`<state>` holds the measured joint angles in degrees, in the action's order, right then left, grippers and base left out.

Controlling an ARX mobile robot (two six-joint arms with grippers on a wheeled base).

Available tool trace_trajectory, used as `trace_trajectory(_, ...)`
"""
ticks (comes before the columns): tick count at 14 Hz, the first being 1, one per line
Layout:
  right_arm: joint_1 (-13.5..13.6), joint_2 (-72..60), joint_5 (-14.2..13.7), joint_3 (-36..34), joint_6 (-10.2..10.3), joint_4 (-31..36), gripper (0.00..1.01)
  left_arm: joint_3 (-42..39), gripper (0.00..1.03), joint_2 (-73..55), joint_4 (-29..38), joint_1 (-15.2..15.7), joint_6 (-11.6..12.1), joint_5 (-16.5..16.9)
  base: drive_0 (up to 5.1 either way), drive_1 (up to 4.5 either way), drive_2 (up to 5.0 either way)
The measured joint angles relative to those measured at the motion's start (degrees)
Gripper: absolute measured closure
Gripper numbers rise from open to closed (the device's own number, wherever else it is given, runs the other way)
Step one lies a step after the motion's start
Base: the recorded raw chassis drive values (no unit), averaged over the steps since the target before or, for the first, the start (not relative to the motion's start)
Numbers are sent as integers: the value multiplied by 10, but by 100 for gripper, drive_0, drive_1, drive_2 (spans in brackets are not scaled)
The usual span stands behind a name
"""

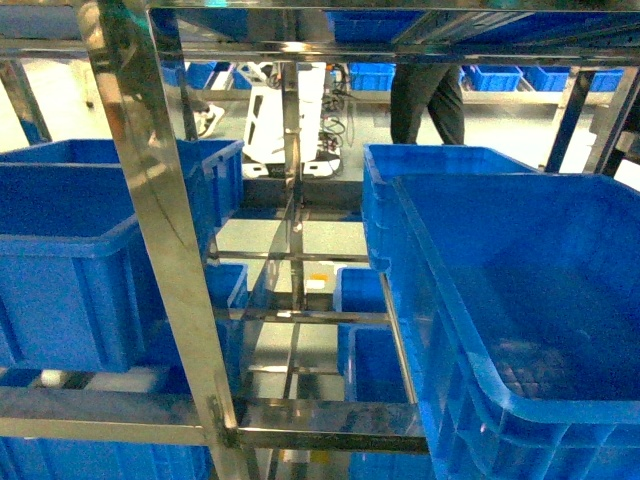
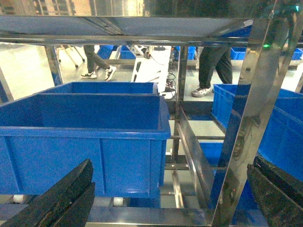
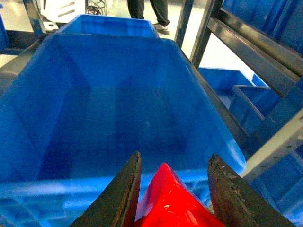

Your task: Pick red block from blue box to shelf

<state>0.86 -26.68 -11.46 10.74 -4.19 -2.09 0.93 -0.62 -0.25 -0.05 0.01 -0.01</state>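
Observation:
The glossy red block (image 3: 166, 204) sits between the dark fingers of my right gripper (image 3: 175, 159), which is shut on it. It hangs just above the near rim of a royal-blue crate (image 3: 118, 113) standing on the shelf (image 3: 246, 40). In the left wrist view my left gripper (image 2: 169, 166) is open and holds nothing. It faces the steel shelf's front rail and upright (image 2: 253, 123). Neither gripper shows in the head view, where the shelf upright (image 1: 150, 200) crosses the left. The light turquoise blue box is out of view.
Royal-blue crates stand on the shelf tiers: a large one at right (image 1: 520, 300), another at left (image 1: 70, 250) and more below. A crate (image 2: 85, 142) fills the left of the left wrist view. People's legs (image 1: 428, 100) and a white machine (image 1: 275, 125) are beyond the shelf.

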Motion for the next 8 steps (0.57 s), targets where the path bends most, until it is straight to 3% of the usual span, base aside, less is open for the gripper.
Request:
trace_trajectory(2,-4,-179,38,48,18,133,64,0,5,0,0,0,0,0,0,0,0)
trace_trajectory(4,16,-358,43,97,22,249,64,0,5,0,0,0,0,0,0,0,0)
trace_trajectory(6,45,-515,44,172,33,299,64,0,5,0,0,0,0,0,0,0,0)
trace_trajectory(8,60,-645,33,225,49,304,43,0,5,0,0,0,0,0,0,0,0)
